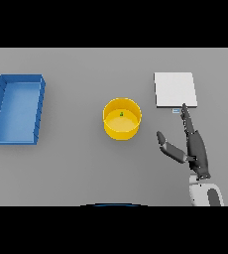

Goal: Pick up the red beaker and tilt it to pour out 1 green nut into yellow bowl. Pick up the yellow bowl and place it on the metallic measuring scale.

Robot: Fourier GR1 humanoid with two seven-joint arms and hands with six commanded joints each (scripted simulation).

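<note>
A yellow bowl (122, 119) stands on the grey table near the middle, with one small green nut (121, 114) inside it. The metallic measuring scale (175, 90) is a flat light square at the back right. My right hand (194, 146) is open, fingers straight and pointing toward the scale's near edge, thumb spread toward the bowl. It holds nothing and sits to the right of the bowl, apart from it. No red beaker shows. My left hand is out of view.
A blue rectangular tray (17, 109) lies at the left side of the table.
</note>
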